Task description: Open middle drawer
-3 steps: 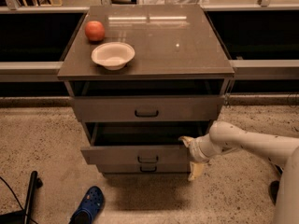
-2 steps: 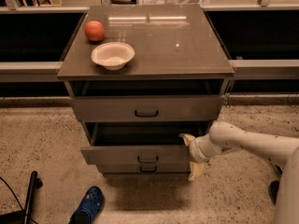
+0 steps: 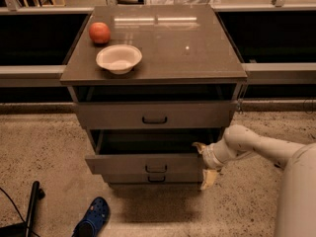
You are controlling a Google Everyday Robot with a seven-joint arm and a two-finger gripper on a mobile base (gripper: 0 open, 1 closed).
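Observation:
The middle drawer (image 3: pixel 123 164) of the grey-brown cabinet stands pulled out a hand's width, its dark inside showing above the flat front; its small black loop handle (image 3: pixel 156 168) is at centre. My gripper (image 3: pixel 203 163) is at the right end of that drawer front, on the white arm (image 3: pixel 256 149) coming in from the right. One pale fingertip (image 3: pixel 199 146) shows above the front's top edge and the other is below it, so the fingers are spread apart. The inside of the drawer is too dark to make out.
The top drawer (image 3: pixel 154 115) is slightly ajar and the bottom drawer (image 3: pixel 156 178) sits just under the middle one. A white bowl (image 3: pixel 118 58) and a red apple (image 3: pixel 99 32) rest on the cabinet top. A blue shoe (image 3: pixel 92 221) and a black pole (image 3: pixel 30 209) lie on the floor at front left.

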